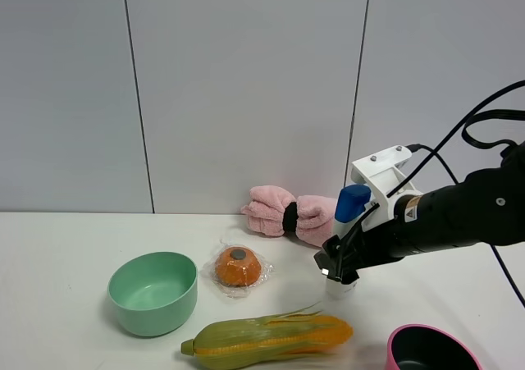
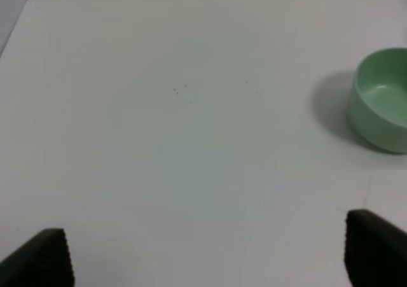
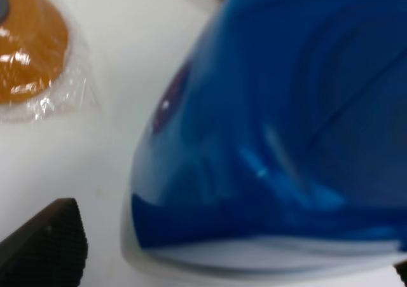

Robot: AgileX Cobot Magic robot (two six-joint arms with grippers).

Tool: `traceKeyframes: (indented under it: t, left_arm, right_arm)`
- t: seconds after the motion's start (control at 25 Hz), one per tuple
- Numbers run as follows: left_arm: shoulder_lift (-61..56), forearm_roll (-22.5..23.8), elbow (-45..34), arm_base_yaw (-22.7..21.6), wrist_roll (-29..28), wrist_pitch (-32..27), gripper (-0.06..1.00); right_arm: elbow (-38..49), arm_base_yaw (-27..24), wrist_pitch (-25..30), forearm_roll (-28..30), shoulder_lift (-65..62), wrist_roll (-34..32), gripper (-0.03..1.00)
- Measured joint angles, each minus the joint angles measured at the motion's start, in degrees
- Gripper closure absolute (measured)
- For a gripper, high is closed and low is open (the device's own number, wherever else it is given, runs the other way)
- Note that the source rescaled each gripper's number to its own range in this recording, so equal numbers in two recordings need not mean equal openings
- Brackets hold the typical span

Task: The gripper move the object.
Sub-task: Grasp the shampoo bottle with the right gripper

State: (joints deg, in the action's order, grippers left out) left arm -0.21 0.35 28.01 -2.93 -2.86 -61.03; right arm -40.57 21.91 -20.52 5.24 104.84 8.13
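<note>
Bottle [image 1: 353, 203] stands upright between my right fingers [image 3: 44, 242] — spread, poised to pinch it; left fingers [image 2: 38, 261] spread too, parked clear.

Grey panel wall [image 1: 246, 91] w/ 2 vertical seams behind white table [image 1: 57, 247].

Table [image 1: 66, 247] w/ green bowl [image 1: 153, 292], corn [image 1: 271, 337], towel [image 1: 275, 210], orange item [image 1: 239, 267], bottle [image 1: 352, 202].

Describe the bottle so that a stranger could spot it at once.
On the white table, look by the right end of the pink towel, where the black right gripper is. The bottle stands within its open jaws: the only tall, white, blue-capped thing there.
</note>
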Motion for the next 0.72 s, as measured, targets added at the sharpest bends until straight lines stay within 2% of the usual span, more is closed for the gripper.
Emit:
traceKeyframes:
  t: [0.52, 0.72]
  left_arm:
    - [0.0, 0.0, 0.0, 0.0, 0.0, 0.0, -0.06]
    - [0.0, 0.0, 0.0, 0.0, 0.0, 0.0, -0.06]
  right_arm:
    - [0.0, 0.0, -2.79, 0.0, 0.0, -1.51, -0.03]
    - [0.0, 0.0, -4.12, 0.0, 0.0, -3.28, 0.02]
